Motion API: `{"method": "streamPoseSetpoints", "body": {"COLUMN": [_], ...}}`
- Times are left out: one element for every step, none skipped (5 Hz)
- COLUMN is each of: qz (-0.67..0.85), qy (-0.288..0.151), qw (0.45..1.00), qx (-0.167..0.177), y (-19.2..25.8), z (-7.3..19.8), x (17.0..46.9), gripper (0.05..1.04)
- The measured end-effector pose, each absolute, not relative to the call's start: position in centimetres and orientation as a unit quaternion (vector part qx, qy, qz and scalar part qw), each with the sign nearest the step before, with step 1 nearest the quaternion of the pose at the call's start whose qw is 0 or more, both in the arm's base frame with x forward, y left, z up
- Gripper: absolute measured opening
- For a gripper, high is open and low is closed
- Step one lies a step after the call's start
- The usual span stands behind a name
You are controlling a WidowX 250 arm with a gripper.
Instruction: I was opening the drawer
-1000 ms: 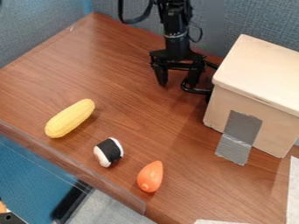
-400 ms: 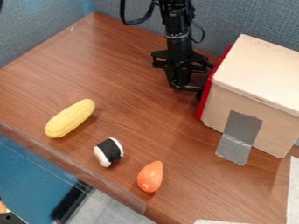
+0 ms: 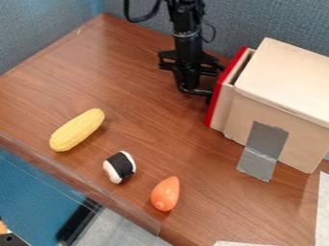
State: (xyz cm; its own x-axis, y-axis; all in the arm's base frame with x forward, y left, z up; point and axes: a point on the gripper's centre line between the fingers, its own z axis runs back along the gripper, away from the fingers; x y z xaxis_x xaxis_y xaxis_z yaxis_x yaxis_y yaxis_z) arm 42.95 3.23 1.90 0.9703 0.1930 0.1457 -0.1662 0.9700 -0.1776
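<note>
One red-fronted wooden drawer, partly out, upper right; black two-finger gripper, fingers together at curved black handle.

I have a broad open lane over the desk between the corn and the wooden box. The box blocks the right of the view, and its drawer juts out, the red front barring a low pass there. The partition walls off the back. Nearer the camera, I could thread between the corn, the rice roll and the orange toy.
</note>
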Motion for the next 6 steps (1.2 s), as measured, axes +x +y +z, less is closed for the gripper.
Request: {"method": "streamPoseSetpoints", "body": {"qz": [0.098, 0.104, 0.110, 0.112, 0.113, 0.119], "qy": [-0.082, -0.082, -0.082, -0.082, -0.081, -0.082], "qw": [0.989, 0.989, 0.988, 0.988, 0.988, 0.987], "qx": [-0.077, -0.073, -0.071, -0.071, -0.071, -0.069], "y": [5.3, 6.9, 8.0, 8.2, 8.2, 8.9], "z": [2.0, 2.0, 2.1, 2.1, 2.1, 2.1], "x": [42.7, 42.5, 42.3, 42.2, 42.2, 42.0], "gripper": [0.135, 0.135, 0.135, 0.135, 0.135, 0.135]}}
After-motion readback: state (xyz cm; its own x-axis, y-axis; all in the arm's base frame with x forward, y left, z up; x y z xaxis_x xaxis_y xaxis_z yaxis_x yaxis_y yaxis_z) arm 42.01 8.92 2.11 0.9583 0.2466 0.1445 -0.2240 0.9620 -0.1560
